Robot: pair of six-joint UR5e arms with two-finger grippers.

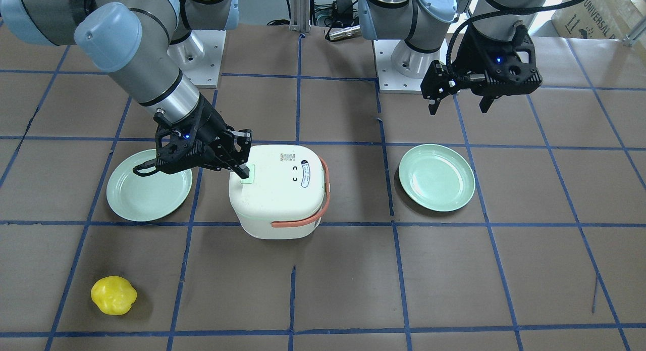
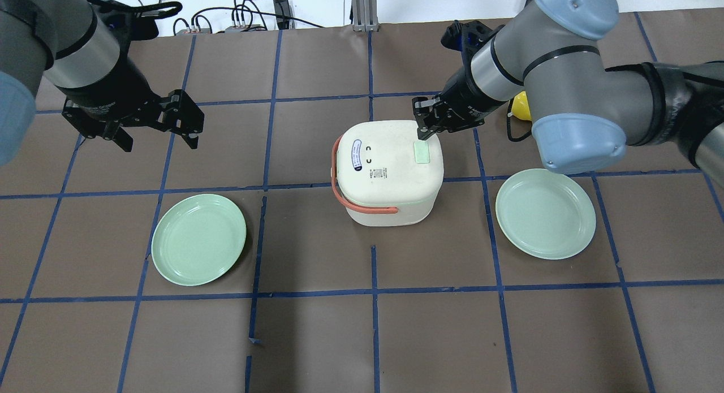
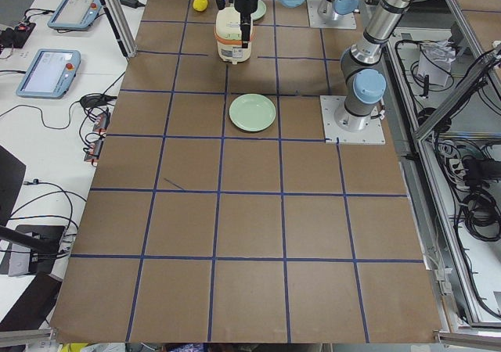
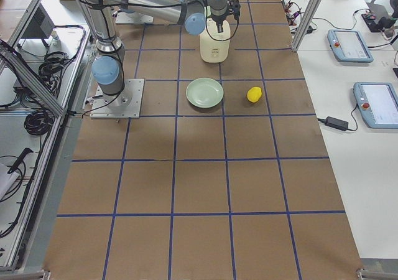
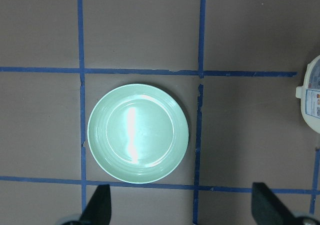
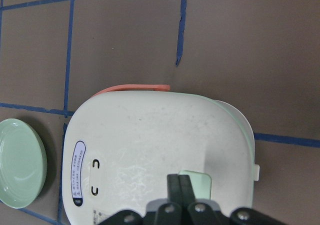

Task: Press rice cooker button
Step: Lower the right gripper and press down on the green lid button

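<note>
Right tool (image 2: pixel 423 134) pinched closed, tips on flat pale-green button (image 2: pixel 422 154) of smooth rounded white rice cooker (image 2: pixel 387 172). Left tool (image 2: pixel 160 137) wide open, empty.

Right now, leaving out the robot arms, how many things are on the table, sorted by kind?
Light green plates: 2
White rice cooker: 1
Yellow lumpy object: 1
Total: 4
</note>
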